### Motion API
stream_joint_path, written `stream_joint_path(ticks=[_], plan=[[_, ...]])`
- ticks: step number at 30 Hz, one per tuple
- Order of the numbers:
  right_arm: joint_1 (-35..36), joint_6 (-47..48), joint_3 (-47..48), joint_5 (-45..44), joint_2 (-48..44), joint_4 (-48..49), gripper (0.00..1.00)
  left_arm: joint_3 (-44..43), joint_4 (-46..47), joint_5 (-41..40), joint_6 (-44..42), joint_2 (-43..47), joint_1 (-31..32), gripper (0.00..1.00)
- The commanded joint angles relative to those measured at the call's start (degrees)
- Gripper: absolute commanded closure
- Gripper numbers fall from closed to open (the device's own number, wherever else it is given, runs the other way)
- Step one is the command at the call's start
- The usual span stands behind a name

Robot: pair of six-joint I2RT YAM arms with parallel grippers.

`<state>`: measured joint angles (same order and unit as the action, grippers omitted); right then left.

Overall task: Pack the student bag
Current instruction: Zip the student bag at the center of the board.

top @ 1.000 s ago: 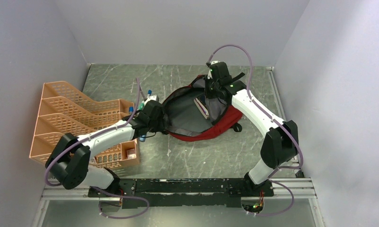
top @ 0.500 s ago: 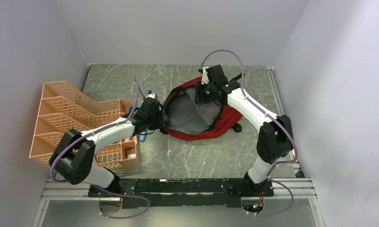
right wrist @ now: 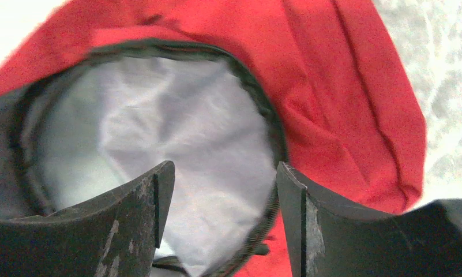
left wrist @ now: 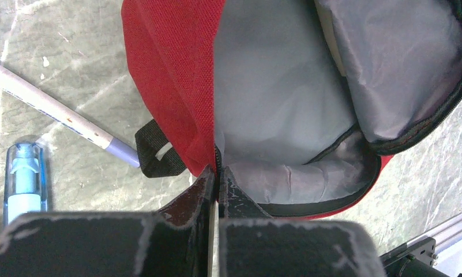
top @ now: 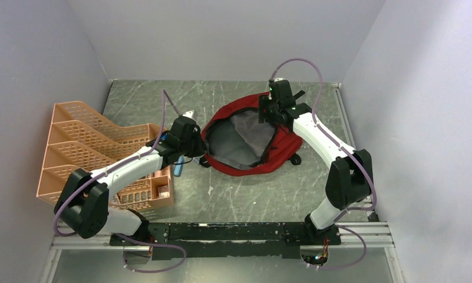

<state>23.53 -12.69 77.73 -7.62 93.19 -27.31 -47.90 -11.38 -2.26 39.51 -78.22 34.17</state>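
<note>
- The student bag [top: 280, 148] lies on the table [top: 251, 194] with its mouth unzipped and gaping wide, grey lining showing inside the red shell
- My left gripper [left wrist: 217, 176] is at the bag's left rim, fingers pressed together with the zip edge and red fabric pinched between them
- My right gripper [right wrist: 222, 190] hangs over the bag's far right rim, fingers spread apart with nothing between them, and the grey lining shows below the gap
- A black strap loop [left wrist: 156, 156] sticks out from the bag's red side, just beside my left fingers
- A white pen [left wrist: 61, 118] lies off the bag's left side, its lilac tip right at that loop; I cannot tell whether they touch
- A clear blue tube [left wrist: 23, 182] lies beyond the pen, farther from the bag
- The orange mesh organiser [top: 98, 147] stands well to the left of the bag
</note>
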Motion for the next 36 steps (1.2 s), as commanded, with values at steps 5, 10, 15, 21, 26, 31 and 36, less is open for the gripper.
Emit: stream_joint_path(ticks=[5, 10, 15, 21, 26, 31, 36], plan=[[-5.1, -4.9, -8.2, -4.4, -1.8, 2.7, 0.31, -1.8, 0.3, 3.5, -1.5, 0.6, -0.4, 0.95], [-5.9, -5.4, -9.5, 0.3, -0.5, 4.1, 0.35, -2.1, 1.1, 3.8, -1.3, 0.4, -0.4, 0.95], [-6.1, -5.8, -10.1, 3.8, 0.5, 5.1, 0.44, -2.2, 0.7, 3.8, -1.4, 0.3, -0.4, 0.95], [-6.1, -6.5, -10.9, 5.6, 1.6, 5.2, 0.48, -1.7, 0.2, 3.5, -1.4, 0.7, -0.4, 0.95], [-6.1, -6.7, -12.4, 6.2, 1.4, 6.1, 0.49, -1.9, -0.1, 3.2, -1.7, 1.1, -0.4, 0.95], [-6.1, -6.0, -12.6, 4.6, 1.1, 5.4, 0.56, -2.3, -0.5, 3.4, -1.8, 1.2, -0.4, 0.95], [-6.0, -5.4, -12.9, 0.3, 0.0, 4.2, 0.45, -2.2, -0.4, 3.8, -1.7, 1.2, -0.4, 0.95]])
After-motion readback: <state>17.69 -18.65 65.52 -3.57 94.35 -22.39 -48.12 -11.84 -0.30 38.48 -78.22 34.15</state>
